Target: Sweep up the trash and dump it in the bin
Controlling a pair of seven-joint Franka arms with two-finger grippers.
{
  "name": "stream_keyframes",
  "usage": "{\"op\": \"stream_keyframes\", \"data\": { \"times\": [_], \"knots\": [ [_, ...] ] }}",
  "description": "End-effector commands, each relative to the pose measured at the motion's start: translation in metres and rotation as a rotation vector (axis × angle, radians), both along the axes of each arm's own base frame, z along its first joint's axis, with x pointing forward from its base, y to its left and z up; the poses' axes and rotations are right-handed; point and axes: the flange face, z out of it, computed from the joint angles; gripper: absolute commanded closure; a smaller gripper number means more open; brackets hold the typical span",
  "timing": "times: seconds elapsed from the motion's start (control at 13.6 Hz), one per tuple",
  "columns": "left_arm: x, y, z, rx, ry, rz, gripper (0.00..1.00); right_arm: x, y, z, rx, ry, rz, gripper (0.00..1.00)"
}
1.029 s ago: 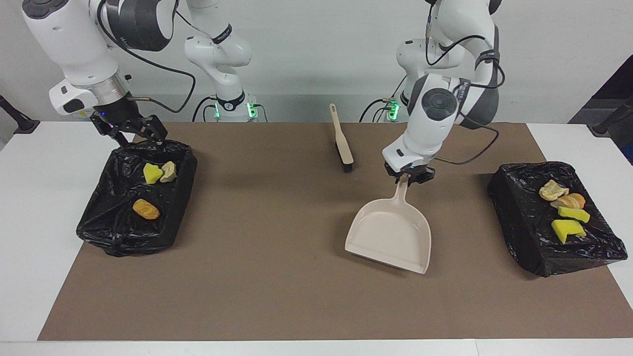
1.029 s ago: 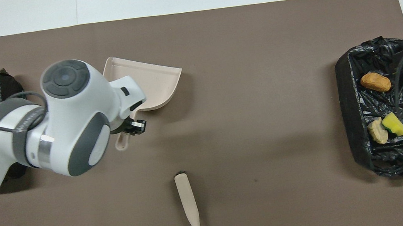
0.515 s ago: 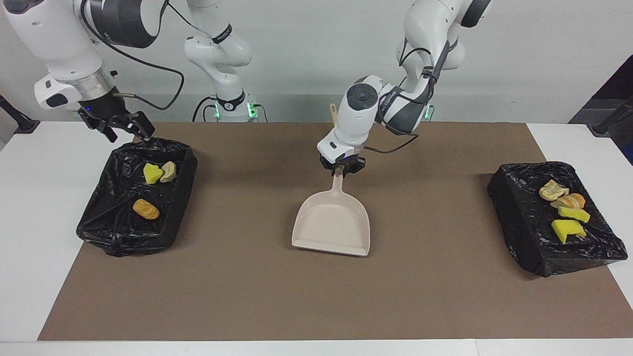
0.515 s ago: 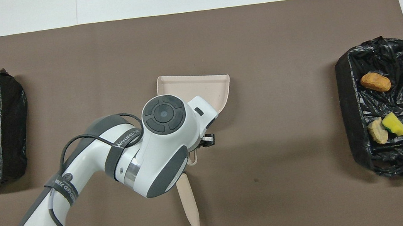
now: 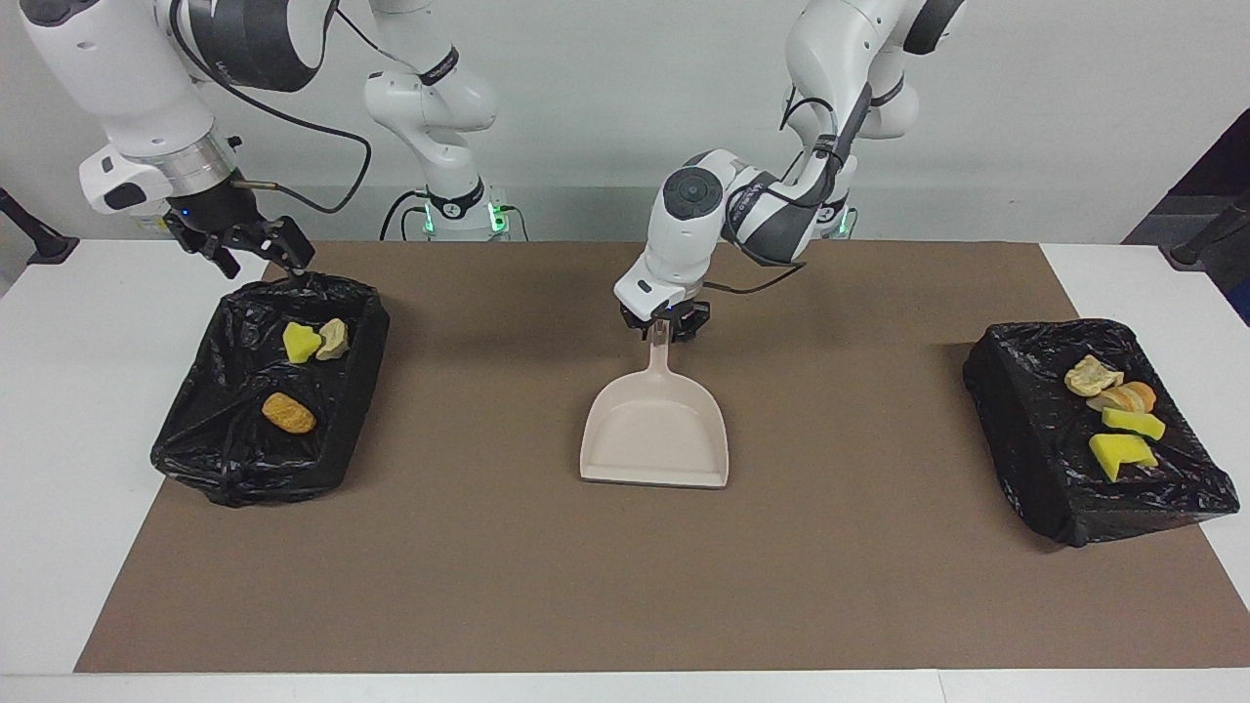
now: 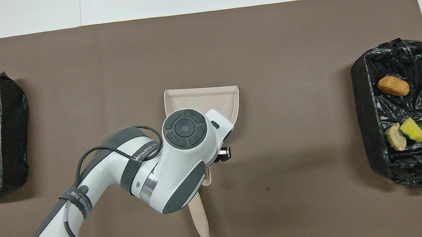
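- Left tool (image 5: 666,328) at the beige dustpan's (image 5: 656,439) handle mid-surface; whether its fingers grip I cannot tell
- Right tool (image 5: 256,252), spread wide, over the edge of the bin (image 5: 210,444) holding three trash pieces (image 5: 288,413)
- Four trash pieces (image 5: 1119,422) lie on the other black-bagged bin (image 5: 1025,459), at the left arm's end

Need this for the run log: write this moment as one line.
left tool at dustpan handle, pan flat on mat | right tool open over bin rim | trash: three pieces in that bin, four at other bin
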Motion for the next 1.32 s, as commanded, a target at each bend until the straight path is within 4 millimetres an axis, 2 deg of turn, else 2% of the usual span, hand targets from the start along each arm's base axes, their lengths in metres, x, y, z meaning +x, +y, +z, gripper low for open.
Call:
{"op": "stream_keyframes", "data": {
  "times": [0.0,0.07,0.15,0.22,0.29,0.59,0.81,0.88,0.96,1.1,1.25],
  "knots": [
    [-0.005,0.019,0.013,0.051,0.017,0.013,0.00,-0.006,0.020,0.000,0.008,0.023,0.064,0.00],
    [0.001,0.032,0.015,0.075,0.035,0.025,0.00,-0.006,0.023,0.000,0.001,0.025,0.086,0.00],
    [0.016,0.056,0.023,0.091,0.028,0.068,0.00,-0.005,0.032,0.000,0.003,0.024,0.107,0.00],
    [0.026,0.076,0.038,0.088,0.004,0.057,0.00,-0.005,0.041,0.000,-0.003,0.028,0.121,0.00],
    [0.039,0.109,0.056,0.096,-0.010,0.033,0.00,-0.004,0.052,0.001,-0.002,0.025,0.127,0.00],
    [0.070,0.248,0.124,0.076,-0.033,-0.121,0.00,-0.005,0.056,0.000,0.000,0.032,0.136,0.00],
    [0.078,0.322,0.192,0.049,-0.064,-0.175,0.00,-0.008,0.059,-0.001,0.005,0.039,0.139,0.00],
    [0.081,0.342,0.217,0.046,-0.073,-0.162,0.00,-0.008,0.059,-0.001,0.005,0.041,0.138,0.00],
    [0.082,0.355,0.232,0.042,-0.072,-0.139,0.00,-0.008,0.059,-0.001,0.005,0.039,0.136,0.00],
    [0.079,0.366,0.264,0.026,-0.093,-0.118,0.00,-0.009,0.059,0.000,0.005,0.041,0.133,0.00],
    [0.084,0.366,0.281,0.020,-0.058,-0.127,0.00,-0.009,0.057,-0.001,0.000,0.055,0.133,0.00]
  ]
}}
